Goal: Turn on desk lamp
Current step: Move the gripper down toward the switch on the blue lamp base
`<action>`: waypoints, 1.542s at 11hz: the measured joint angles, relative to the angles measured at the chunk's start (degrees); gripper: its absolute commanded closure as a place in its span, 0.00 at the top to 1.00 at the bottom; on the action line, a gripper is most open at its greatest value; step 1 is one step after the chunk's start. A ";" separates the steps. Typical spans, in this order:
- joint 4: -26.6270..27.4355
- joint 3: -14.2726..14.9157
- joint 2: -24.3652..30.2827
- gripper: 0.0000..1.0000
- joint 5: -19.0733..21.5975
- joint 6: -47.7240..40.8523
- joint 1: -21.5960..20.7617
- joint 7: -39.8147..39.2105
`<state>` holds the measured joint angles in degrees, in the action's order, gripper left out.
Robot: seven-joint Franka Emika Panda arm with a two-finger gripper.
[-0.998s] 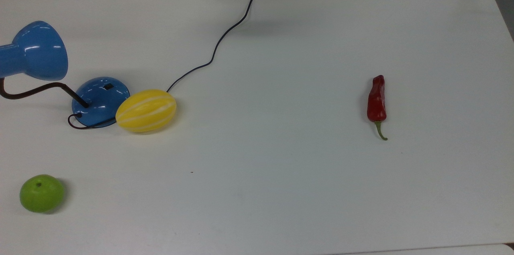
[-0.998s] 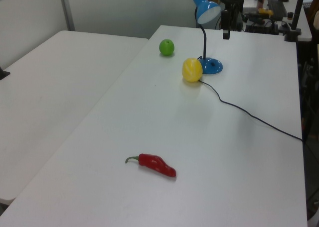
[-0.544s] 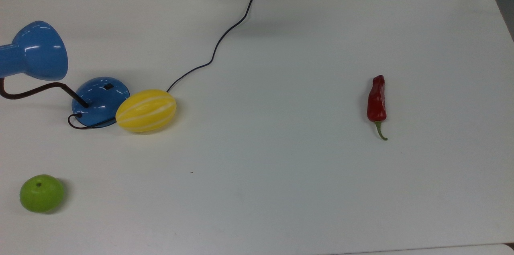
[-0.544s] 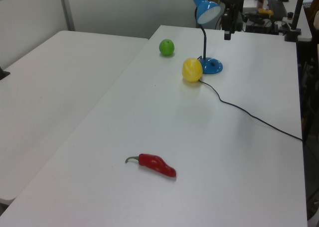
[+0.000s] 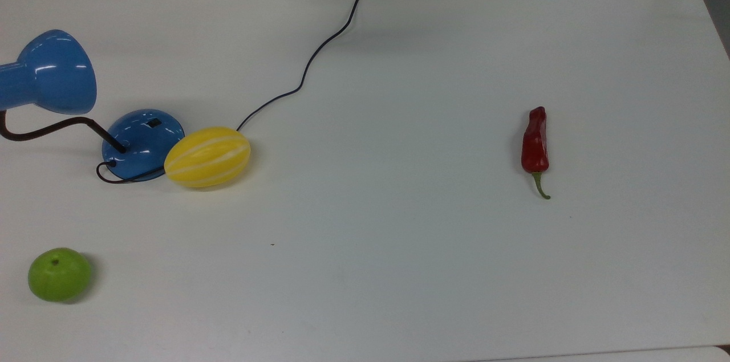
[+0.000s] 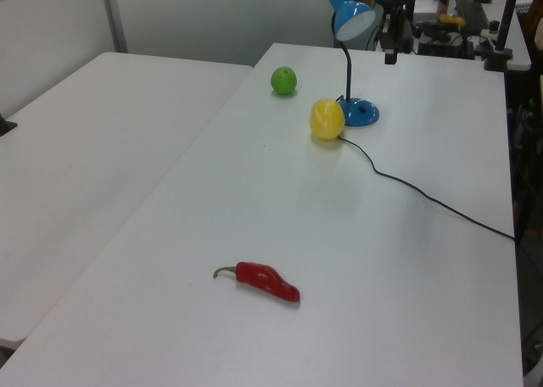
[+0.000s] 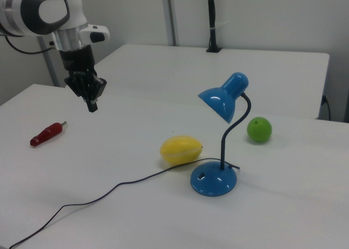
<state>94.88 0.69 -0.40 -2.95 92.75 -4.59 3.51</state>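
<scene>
While the lamp [image 7: 221, 150] sits unlit on the counter [image 7: 305, 194] just beside a yellow melon [image 7: 180, 149], the claw [image 7: 91, 104] hangs pinched shut and empty, well apart from the base switch [image 5: 153, 121]. Nothing done; approach and press remain.

A yellow striped melon [image 5: 207, 157] is lying on the white table [image 5: 399, 271], a green apple [image 5: 59, 274] is sitting near the top view's lower left corner, and a red chili pepper [image 5: 535, 145] is resting well apart on the top view's right.
</scene>
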 measured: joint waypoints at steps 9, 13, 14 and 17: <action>10.82 0.03 -0.57 0.00 -0.01 11.94 9.23 0.76; 22.09 0.03 -1.53 0.00 -0.01 32.66 14.98 3.03; 23.76 0.03 -2.40 0.00 -0.01 37.63 16.00 4.08; 24.82 0.02 -6.71 0.00 -0.01 50.24 18.89 6.17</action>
<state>119.70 0.71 -7.11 -2.95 142.99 14.30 9.68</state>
